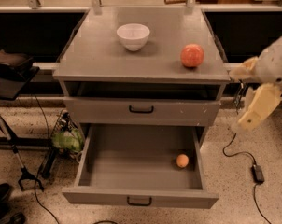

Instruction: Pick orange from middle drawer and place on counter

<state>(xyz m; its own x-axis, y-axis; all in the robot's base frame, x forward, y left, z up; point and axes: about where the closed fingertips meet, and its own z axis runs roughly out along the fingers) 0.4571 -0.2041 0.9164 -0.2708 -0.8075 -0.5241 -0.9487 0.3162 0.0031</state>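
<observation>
- Counter: grey, flat cabinet top.
- Bowl sits toward its back, near the middle.
- Red fruit rests near its right edge.
- Gripper hangs off to the right, not touching it.

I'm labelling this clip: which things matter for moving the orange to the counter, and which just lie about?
Job: orange, lying in the open middle drawer; counter; hand, in the air right of the counter.
Lying about: white bowl and reddish fruit on the counter; black power adapter, right of the drawer.
</observation>
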